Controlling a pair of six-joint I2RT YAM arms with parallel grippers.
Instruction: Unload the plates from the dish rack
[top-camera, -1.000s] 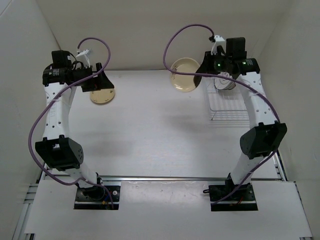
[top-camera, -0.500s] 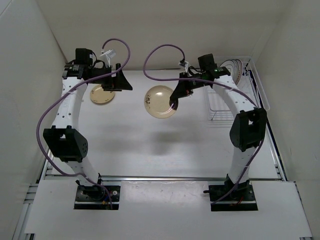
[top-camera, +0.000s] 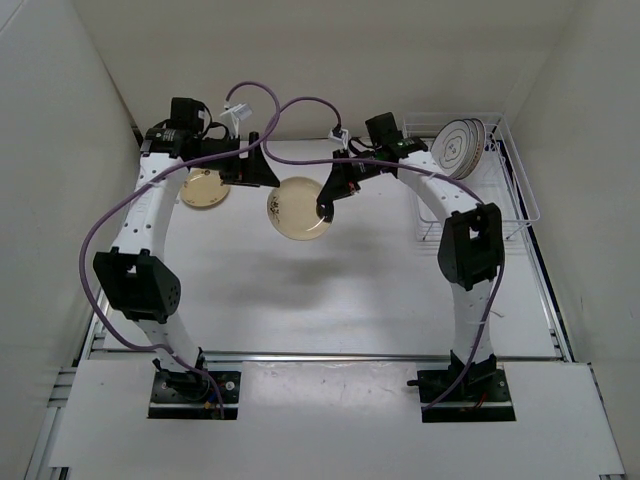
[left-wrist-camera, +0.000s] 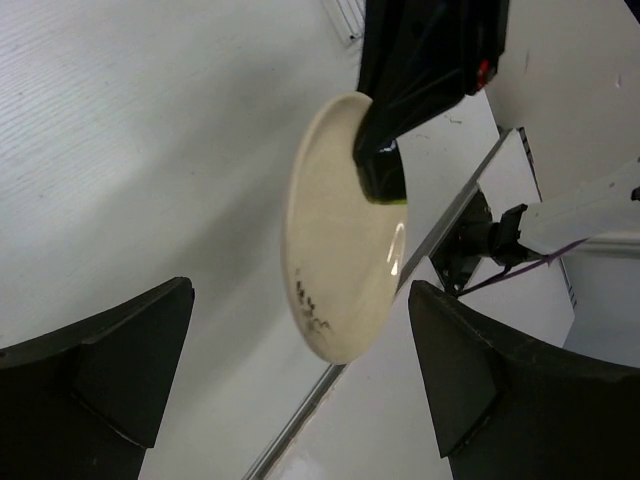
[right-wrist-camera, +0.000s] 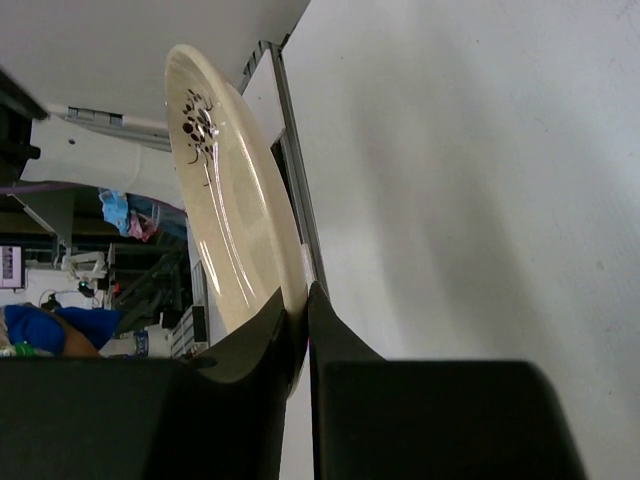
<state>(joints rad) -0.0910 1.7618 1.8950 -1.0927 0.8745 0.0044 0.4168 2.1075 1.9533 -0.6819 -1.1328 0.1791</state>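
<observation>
Tan plate (top-camera: 298, 210), rim pinched between right fingers (right-wrist-camera: 262, 340), left fingers (left-wrist-camera: 110, 370) spread wide, just short of it

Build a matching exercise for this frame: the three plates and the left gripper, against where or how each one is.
1 cream round plate with dark marks
2 small tan round plate
3 white round plate with dark rings
4 left gripper

A standing in the white wire dish rack
B open, empty
C flat on the white table
D pinched at its rim by the right gripper

Pairs: 1-D, 2-C, 3-A, 4-B
</observation>
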